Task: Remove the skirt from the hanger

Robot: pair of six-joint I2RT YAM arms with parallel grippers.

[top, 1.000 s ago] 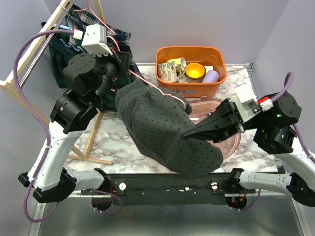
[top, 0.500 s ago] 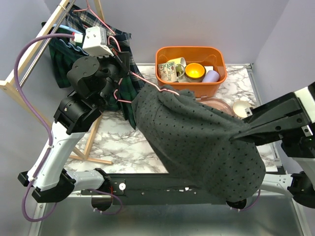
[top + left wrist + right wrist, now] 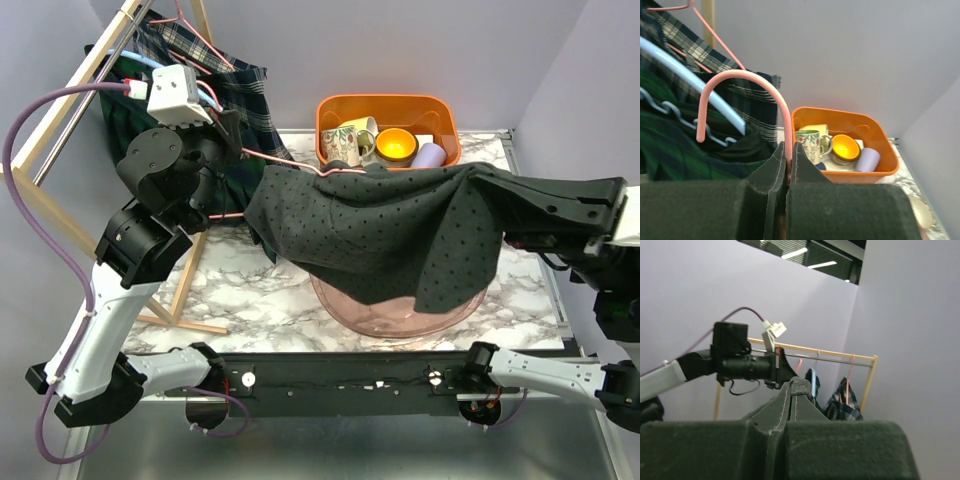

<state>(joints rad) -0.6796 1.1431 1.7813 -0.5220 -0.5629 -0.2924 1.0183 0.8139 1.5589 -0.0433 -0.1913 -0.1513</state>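
Observation:
The grey dotted skirt hangs stretched between my two arms above the table. Its left edge sits on the pink hanger. My left gripper is shut on the pink hanger, pinching the shaft below the hook in the left wrist view; the gripper shows its jaws closed on it. My right gripper is shut on the skirt's right edge and holds it high; a fold of the skirt sticks out over the closed fingertips of the gripper.
An orange bin with a mug, a yellow bowl and a lilac cup stands at the back. A pink basin lies under the skirt. A wooden rack with plaid clothes stands at the left.
My right gripper has lifted and pulled the skirt up and to the right, stretching it flat. My left arm has moved the hanger slightly left. The basin now shows below.

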